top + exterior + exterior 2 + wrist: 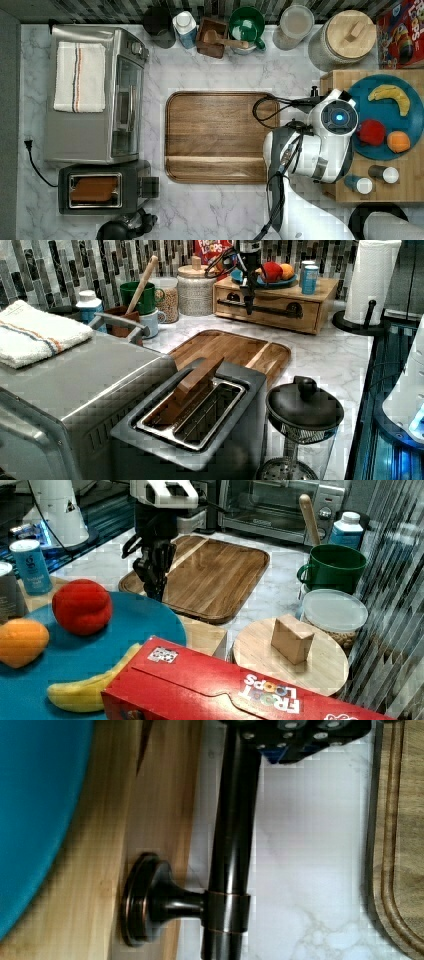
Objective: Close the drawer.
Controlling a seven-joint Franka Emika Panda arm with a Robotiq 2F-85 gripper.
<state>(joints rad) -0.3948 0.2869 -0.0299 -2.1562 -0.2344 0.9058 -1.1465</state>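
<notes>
The drawer (pixel 272 310) is the light-wood front with a long dark bar handle (pixel 280 311), set in the wooden box (pixel 325 290) under the blue plate (pixel 260 281). In the left view its front lies about flush with the box. In the wrist view a thin dark slit runs beside the drawer front (pixel 160 810), and the handle (pixel 232 845) stands off it on a round post. My gripper (pixel 248 309) points down at the handle, shut on its bar. It hangs at the box's edge, gripper (pixel 156 587), beside the brown board.
A brown rounded board (pixel 217 137) lies on the marble just in front of the box. The plate (pixel 385 117) holds fruit, with two shakers (pixel 365 185) beside it. Jars, a green mug (pixel 247 25) and a cereal box (pixel 210 690) line the back wall. A toaster oven (pixel 95 95) and toaster (pixel 102 187) stand beyond the board.
</notes>
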